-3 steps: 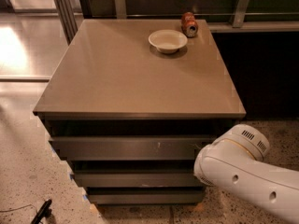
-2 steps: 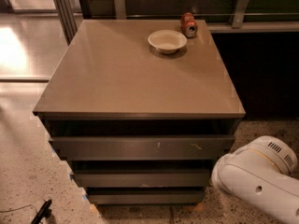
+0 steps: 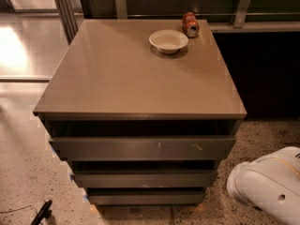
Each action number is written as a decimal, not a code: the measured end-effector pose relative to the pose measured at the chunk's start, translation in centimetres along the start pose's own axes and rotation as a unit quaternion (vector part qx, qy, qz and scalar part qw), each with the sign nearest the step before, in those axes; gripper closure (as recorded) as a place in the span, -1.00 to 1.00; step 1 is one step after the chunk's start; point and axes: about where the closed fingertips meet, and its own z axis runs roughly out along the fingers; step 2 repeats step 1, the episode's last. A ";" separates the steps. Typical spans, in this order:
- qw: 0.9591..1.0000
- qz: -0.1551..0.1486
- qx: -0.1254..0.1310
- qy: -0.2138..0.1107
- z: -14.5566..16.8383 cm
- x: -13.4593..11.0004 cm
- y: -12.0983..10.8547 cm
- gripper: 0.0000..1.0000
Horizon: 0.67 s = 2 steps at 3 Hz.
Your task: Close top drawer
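Note:
The top drawer [image 3: 143, 147] is the wide dark grey-brown front just under the cabinet top [image 3: 136, 78], with small pale scratches centre-right. A dark gap shows between it and the cabinet top. Two slimmer drawer fronts [image 3: 143, 178] sit below it. My gripper is out of view. Only a white segment of my arm [image 3: 269, 184] shows, at the bottom right, beside the cabinet's right front corner and apart from the drawers.
A white bowl [image 3: 168, 40] and a tipped red can [image 3: 190, 24] lie at the back of the cabinet top. A small black object [image 3: 41, 213] with a thin cable lies on the speckled floor at the bottom left. A dark counter front runs along the right.
My white arm segment has moved right and down, away from the front of the drawers toward the bottom right corner. The drawers, bowl and can have not moved.

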 end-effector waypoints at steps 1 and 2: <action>1.000 0.000 0.000 0.000 0.0 0.0 0.0 0.12; 1.000 0.000 0.000 0.000 0.0 0.0 0.0 0.12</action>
